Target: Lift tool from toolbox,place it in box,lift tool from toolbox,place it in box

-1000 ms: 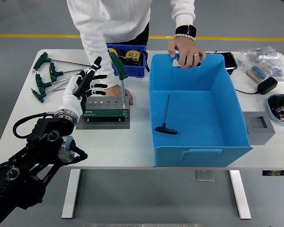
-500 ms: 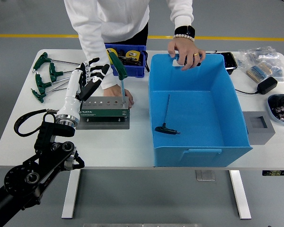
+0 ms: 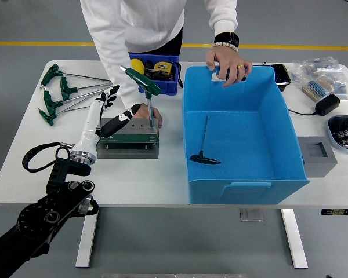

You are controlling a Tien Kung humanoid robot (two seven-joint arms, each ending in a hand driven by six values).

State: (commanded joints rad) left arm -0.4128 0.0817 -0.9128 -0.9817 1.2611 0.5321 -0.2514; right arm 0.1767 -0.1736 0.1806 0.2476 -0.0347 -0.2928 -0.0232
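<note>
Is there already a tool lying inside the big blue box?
Yes, one black T-handle tool lies on the floor of the blue box.

You get bright, even overhead light: the white desk (image 3: 162,168) shows only soft shadows, no glare, and everything stays sharp.
</note>
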